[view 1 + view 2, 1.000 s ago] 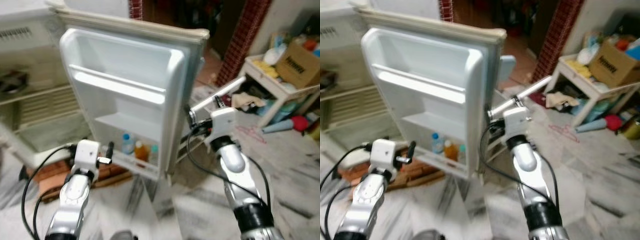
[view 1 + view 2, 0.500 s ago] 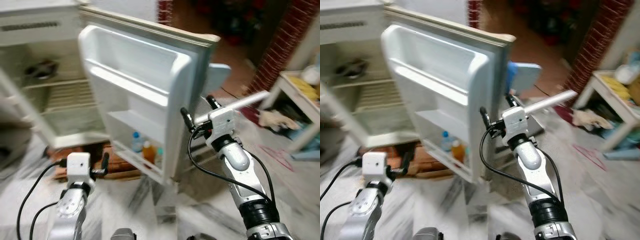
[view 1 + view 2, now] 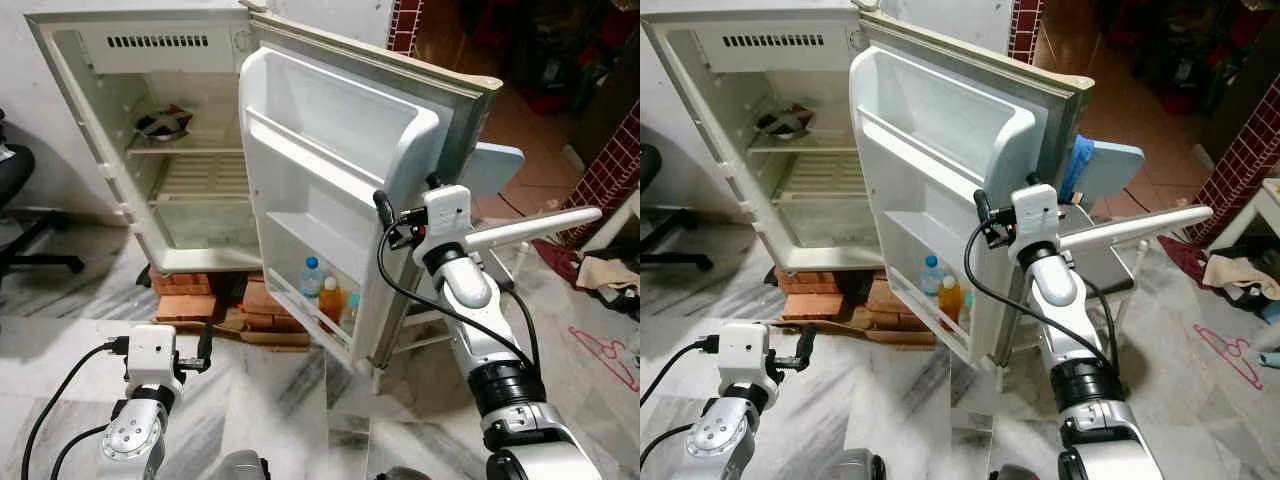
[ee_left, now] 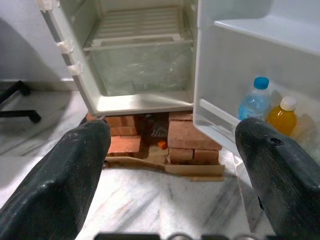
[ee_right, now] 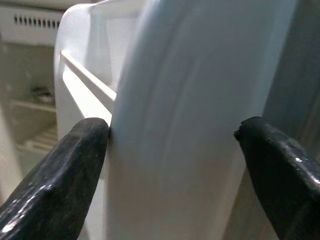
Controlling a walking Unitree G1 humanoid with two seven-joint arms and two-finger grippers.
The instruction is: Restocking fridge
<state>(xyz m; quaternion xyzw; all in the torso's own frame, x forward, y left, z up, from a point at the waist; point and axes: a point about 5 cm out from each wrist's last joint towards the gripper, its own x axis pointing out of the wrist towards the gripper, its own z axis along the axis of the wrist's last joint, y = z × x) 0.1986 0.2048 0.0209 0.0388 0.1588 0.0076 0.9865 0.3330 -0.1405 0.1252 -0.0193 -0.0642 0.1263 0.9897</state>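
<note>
Right wrist view has the right gripper (image 5: 172,165) open astride the upright free edge of the fridge door (image 3: 330,180). Left gripper (image 4: 172,175), also open and empty, hangs low facing the fridge (image 3: 150,130).

Both arms are silver metal with rounded segments and black joint collars. Each wrist carries a white boxy housing, with black cables looping from it along the forearm. The fingers (image 4: 75,175) are thick, matte black and faintly textured, possibly rubber.

Red bricks (image 4: 191,141), blue-seated chair (image 3: 1102,168), black chair base (image 3: 40,262), marble floor (image 3: 280,400)
</note>
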